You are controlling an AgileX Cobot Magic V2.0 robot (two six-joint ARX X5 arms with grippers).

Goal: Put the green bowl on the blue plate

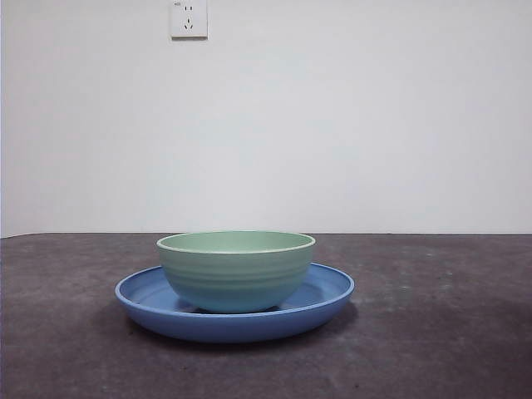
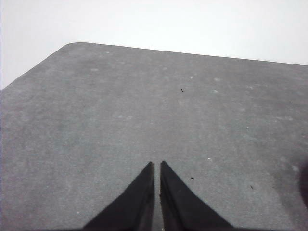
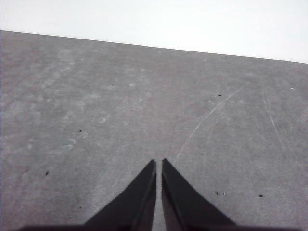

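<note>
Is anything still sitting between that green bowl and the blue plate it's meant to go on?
Nothing visible does. The green bowl already sits upright inside the blue plate, with nothing else near them. Both end effectors are elsewhere over bare table, holding nothing.

I see the green bowl (image 1: pixel 236 270), pale mint with faint ridges, sitting upright in the middle of the blue plate (image 1: pixel 332 291), a wide, shallow, glossy dish lying flat at lower centre of the frame.
</note>
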